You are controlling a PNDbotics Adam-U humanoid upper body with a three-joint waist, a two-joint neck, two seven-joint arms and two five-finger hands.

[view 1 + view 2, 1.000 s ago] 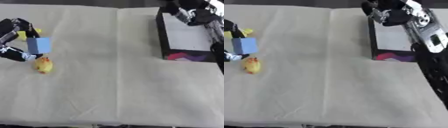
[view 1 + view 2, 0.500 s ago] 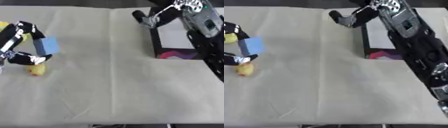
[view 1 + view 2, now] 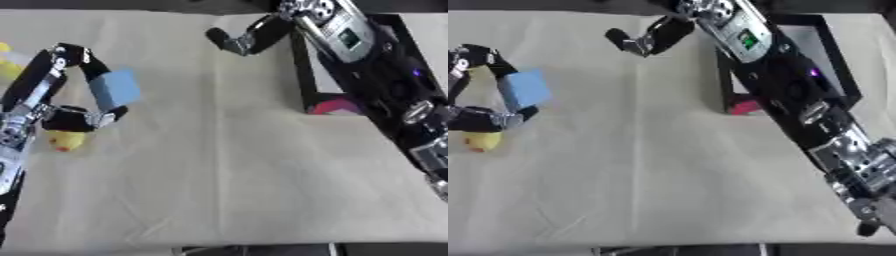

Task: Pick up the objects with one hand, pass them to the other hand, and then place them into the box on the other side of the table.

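Left eye view: left hand (image 3: 66, 95) at frame left pinches blue block (image 3: 115, 89), raised above cloth (image 3: 227, 170). Right hand (image 3: 249, 37) upper centre, fingers relaxed, empty, beside black box (image 3: 302, 75). Yellow toy (image 3: 64, 140) lower left.

No text, label, brand, number or sign could be read anywhere in either view. A small green-lit panel was seen on the right arm (image 3: 346, 37) in the upper right of the frame, but nothing on it could be made out. A pink patch on the box (image 3: 332, 106) at centre right was seen only as colour, with no lettering to be told. The blue block (image 3: 115, 89) at the left was seen to be plain.
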